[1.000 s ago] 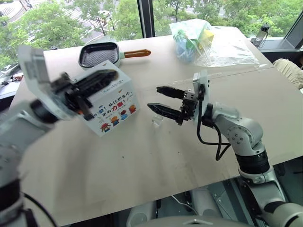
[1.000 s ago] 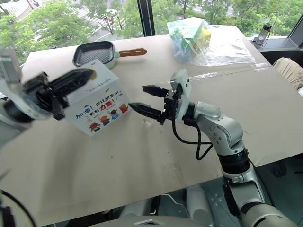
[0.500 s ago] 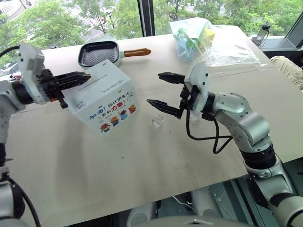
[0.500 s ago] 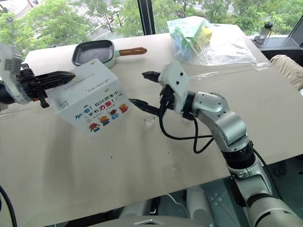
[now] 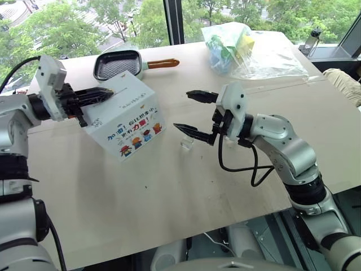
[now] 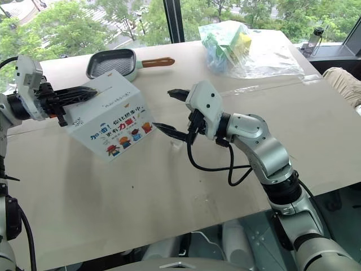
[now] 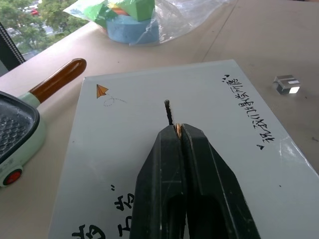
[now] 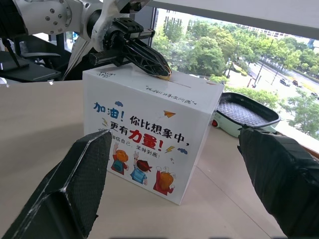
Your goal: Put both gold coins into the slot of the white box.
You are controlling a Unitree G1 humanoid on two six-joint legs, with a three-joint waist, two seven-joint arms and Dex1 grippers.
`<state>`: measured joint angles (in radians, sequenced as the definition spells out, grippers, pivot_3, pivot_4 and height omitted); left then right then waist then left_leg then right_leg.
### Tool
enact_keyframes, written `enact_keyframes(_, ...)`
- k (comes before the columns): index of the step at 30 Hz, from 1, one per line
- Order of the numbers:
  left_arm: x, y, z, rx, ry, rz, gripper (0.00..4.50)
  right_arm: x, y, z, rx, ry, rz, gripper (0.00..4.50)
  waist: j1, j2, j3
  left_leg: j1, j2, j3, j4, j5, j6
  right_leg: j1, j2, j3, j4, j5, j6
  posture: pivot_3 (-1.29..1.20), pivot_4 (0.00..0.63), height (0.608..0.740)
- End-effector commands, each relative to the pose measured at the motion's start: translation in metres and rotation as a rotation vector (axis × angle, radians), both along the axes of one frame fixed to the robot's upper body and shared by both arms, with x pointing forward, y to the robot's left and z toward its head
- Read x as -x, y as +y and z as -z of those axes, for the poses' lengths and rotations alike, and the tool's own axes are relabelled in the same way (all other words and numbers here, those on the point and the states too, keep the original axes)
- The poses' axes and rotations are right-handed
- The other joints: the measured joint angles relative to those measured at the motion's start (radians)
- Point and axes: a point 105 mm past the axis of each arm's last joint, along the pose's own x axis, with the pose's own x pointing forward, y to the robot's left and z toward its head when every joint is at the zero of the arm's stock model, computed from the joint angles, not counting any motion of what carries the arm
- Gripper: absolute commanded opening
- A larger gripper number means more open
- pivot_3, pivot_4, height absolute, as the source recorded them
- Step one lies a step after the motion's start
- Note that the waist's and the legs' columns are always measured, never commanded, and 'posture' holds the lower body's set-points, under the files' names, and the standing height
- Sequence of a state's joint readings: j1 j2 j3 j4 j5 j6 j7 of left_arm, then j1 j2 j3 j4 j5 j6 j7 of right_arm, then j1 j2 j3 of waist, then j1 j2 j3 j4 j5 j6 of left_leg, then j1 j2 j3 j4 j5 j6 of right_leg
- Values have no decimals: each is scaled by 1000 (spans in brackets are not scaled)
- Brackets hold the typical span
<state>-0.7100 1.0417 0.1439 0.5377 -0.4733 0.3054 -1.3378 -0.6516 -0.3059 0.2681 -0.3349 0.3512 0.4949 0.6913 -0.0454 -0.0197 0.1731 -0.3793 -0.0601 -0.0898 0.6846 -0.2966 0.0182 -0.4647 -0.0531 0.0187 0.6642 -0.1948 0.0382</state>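
Gold glints at the tips of the left gripper [image 7: 178, 130], whose black fingers are pinched on one of the gold coins [image 7: 178, 131], held edge-on just at the near end of the slot [image 7: 168, 111] in the top of the white box [image 5: 125, 117]. To do this step well, I judge the coin's edge should stay lined up with the slit before the fingers ease apart. The right gripper [image 5: 194, 116] hangs spread wide beside the box, above a small clear object [image 5: 186, 144] on the table [image 5: 169, 197].
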Motion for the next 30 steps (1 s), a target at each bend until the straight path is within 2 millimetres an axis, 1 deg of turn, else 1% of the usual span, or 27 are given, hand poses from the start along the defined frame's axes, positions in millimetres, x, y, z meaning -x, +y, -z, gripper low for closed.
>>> enact_keyframes(1, 4, 0, 13, -29, 78, 8, 1670, 8, 1, -13, -27, -47, -21, 4426, 0, 0, 0, 0, 0, 0, 0, 0, 0, 0, 0, 0, 0, 0, 0, 0, 150, 721)
enact_keyframes(2, 3, 0, 12, -25, 63, -4, 2086, 8, 1, -13, -26, -46, -22, 4426, 0, 0, 0, 0, 0, 0, 0, 0, 0, 0, 0, 0, 0, 0, 0, 0, 150, 721)
enact_keyframes(3, 1, 1, 10, -25, 41, -20, 2627, 8, 1, -13, -25, -45, -24, 4426, 1, 0, 0, 0, 0, 0, 0, 0, 0, 0, 0, 0, 0, 0, 0, 0, 150, 721)
enact_keyframes(5, -4, 3, -6, 27, -46, -75, 3605, 8, 0, -13, -21, -39, -24, 4426, 4, 0, 0, -1, 0, 0, 0, 0, 0, 0, 0, 0, -1, 0, 0, 0, 150, 721)
enact_keyframes(6, -4, 1, -19, 58, -100, -80, 3829, 8, -3, -12, -18, -30, -21, 4426, 4, 0, 0, -1, 0, 0, 0, 0, 0, 0, -1, 0, -1, 0, 0, 0, 150, 721)
enact_keyframes(7, -1, -1, -29, 87, -139, -74, 3829, 7, -5, -10, -15, -21, -15, 4426, 5, 0, 0, -1, 0, 0, 1, 0, 0, 0, -1, 0, -1, 0, 0, 0, 150, 721)
enact_keyframes(10, 18, -26, -59, 183, -248, 30, 3829, 4, -23, 2, 17, -4, 15, 4426, 7, -2, -1, -4, 0, -3, 2, 0, 0, 0, -1, -2, -2, 0, 0, 0, 150, 721)
enact_keyframes(12, 32, -42, -69, 235, -290, 74, 3829, 5, -35, 7, 27, 5, 17, 4426, 9, -2, -1, -5, 0, -4, 2, 0, 0, -1, -2, -3, -5, 0, 0, 0, 150, 721)
enact_keyframes(13, 38, -49, -67, 238, -277, 78, 3829, 7, -40, 8, 22, 20, 12, 4426, 9, -2, 0, -6, 0, -4, 2, 0, 0, -1, -2, -3, -6, 0, 0, 0, 150, 721)
enact_keyframes(14, 46, -57, -59, 208, -248, 89, 3829, 8, -46, 10, 20, 33, 13, 4426, 6, -2, -1, -6, 0, -3, 2, 0, 0, -1, -2, -3, -7, 0, 0, 0, 150, 721)
enact_keyframes(16, 66, -76, -27, 119, -175, 123, 3829, 8, -64, 20, 27, 63, 51, 4426, 1, -1, -1, -5, 0, -2, 0, 0, 0, -1, -3, -1, -7, 0, 0, 0, 150, 721)
enact_keyframes(17, 74, -82, -15, 91, -151, 126, 3829, 8, -71, 25, 31, 80, 66, 4426, 0, -1, -1, -3, 0, 0, -2, 0, 0, -1, -3, 0, -8, 0, 0, 0, 150, 721)
enact_keyframes(19, 86, -96, 9, 80, -93, 130, 3829, 13, -85, 42, 15, 188, 70, 4426, 3, -1, -1, -2, 1, 0, -3, 0, 0, -1, -2, 3, -8, 0, 0, 0, 150, 721)
enact_keyframes(21, 96, -105, 33, 88, -19, 134, 3829, 16, -94, 55, -21, 271, 81, 4426, 11, -2, -1, -2, 3, -1, -3, -1, 0, -1, -2, 0, -8, 0, 0, 0, 150, 721)
enact_keyframes(22, 98, -109, 58, 94, 43, 112, 3829, 20, -101, 69, -1, 303, 84, 4426, 14, 0, -1, -1, 3, 0, -3, -1, 0, 0, -2, -1, -7, 0, 0, 0, 150, 721)
enact_keyframes(23, 100, -114, 80, 101, 91, 91, 3829, 24, -107, 82, 18, 339, 93, 4426, 17, 5, -4, 0, 3, 1, -3, -1, 0, 2, -2, 0, -7, 0, -1, 0, 150, 721)
enact_keyframes(24, 102, -117, 96, 111, 128, 69, 3829, 26, -112, 92, 30, 369, 102, 4426, 18, 6, -3, 2, 3, 1, -3, -3, 4, 5, -2, 0, -8, 1, -1, 0, 150, 721)
enact_keyframes(25, 103, -119, 109, 120, 150, 44, 3829, 27, -115, 99, 42, 380, 109, 4426, 19, 6, -1, 9, 3, 2, -3, -4, 5, 12, -2, 0, -9, 0, -1, 0, 150, 721)
enact_keyframes(26, 102, -118, 117, 130, 151, 14, 3829, 27, -117, 104, 52, 368, 117, 4426, 20, 6, -1, 15, 3, 2, -4, -4, 6, 19, -2, 0, -11, 0, -1, 0, 150, 721)
enact_keyframes(28, 104, -116, 131, 113, 141, -22, 3829, 21, -122, 113, 62, 330, 162, 4426, 23, 4, 0, 17, 4, 2, -3, -4, 7, 23, 0, -1, -15, -1, 0, 0, 150, 721)
enact_keyframes(30, 105, -114, 139, 103, 135, -40, 3829, 20, -123, 118, 61, 315, 169, 4426, 24, 4, 0, 20, 6, 3, -1, -4, 7, 26, 2, -3, -16, -1, 0, 0, 150, 721)
